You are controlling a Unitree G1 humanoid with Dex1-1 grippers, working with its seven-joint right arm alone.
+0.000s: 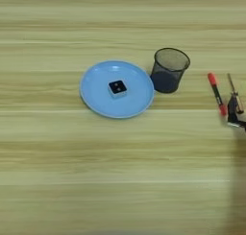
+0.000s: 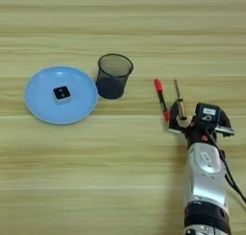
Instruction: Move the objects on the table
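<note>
Showing silver forearm [image 2: 205, 181] only in right eye view, gripper [image 2: 178, 118] finger state unclear, beside red-capped pen [image 1: 216, 93]

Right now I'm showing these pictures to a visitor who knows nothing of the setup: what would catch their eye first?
The round light-blue plate left of centre stands out first, with a small white block with a black top on it. The dark see-through mesh pen cup stands upright at the plate's right edge. Further right lie a red-capped pen and a thin dark tool, with the silver forearm's gripper at their near ends.
</note>
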